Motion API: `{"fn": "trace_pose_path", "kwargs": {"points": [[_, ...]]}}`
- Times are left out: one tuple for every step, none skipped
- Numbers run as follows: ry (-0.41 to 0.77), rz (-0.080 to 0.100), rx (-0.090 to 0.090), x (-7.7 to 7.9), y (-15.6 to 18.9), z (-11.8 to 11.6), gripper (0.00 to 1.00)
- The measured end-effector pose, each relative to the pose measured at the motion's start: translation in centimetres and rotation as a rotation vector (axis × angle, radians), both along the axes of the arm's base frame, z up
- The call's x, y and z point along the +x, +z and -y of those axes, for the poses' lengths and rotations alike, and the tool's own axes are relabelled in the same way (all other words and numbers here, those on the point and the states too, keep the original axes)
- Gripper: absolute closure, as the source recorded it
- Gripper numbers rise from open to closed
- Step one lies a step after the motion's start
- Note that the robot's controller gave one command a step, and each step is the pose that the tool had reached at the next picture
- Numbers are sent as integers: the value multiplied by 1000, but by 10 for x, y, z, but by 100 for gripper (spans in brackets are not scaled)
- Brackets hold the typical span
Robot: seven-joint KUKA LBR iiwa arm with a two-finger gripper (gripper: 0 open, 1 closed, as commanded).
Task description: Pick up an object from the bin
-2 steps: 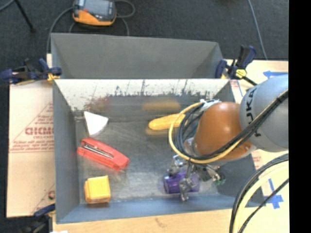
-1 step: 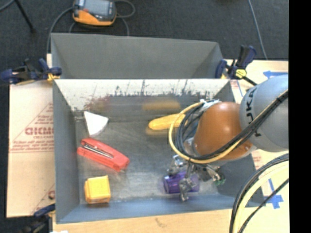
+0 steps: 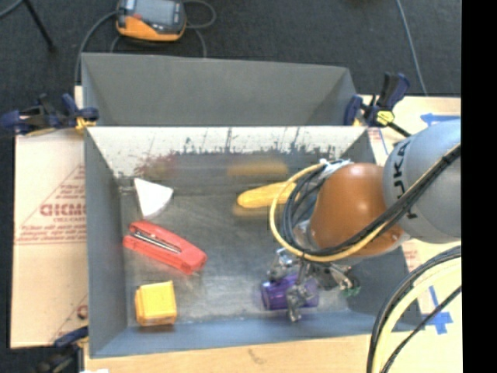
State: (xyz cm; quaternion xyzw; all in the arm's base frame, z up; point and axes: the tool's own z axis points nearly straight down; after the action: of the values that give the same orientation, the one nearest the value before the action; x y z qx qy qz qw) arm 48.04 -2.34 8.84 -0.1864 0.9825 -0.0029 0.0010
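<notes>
Camera view puts our gripper (image 3: pixel 297 290) low over the purple toy (image 3: pixel 273 294) in the bin's (image 3: pixel 217 99) near right corner (its grip we cannot tell), so we should lift straight, clear of the wall.

The thing is a small purple object (image 3: pixel 273 294), the only purple one in the bin (image 3: pixel 217 99). It lies on the grey floor in the front right part of the bin, near the front wall. Its shape is low and lumpy, a little wider than it is tall, and its colour is a deep violet. Its right part is hidden behind the gripper (image 3: pixel 296 305), which is down right at it, so its full outline and its exact kind cannot be told. It seems to rest flat on the floor
</notes>
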Motion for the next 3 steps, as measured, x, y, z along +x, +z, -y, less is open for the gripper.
{"fn": "trace_pose_path", "kwargs": {"points": [[1, 0, 0, 0, 0, 0, 100], [1, 0, 0, 0, 0, 0, 100], [2, 0, 0, 0, 0, 0, 100]]}}
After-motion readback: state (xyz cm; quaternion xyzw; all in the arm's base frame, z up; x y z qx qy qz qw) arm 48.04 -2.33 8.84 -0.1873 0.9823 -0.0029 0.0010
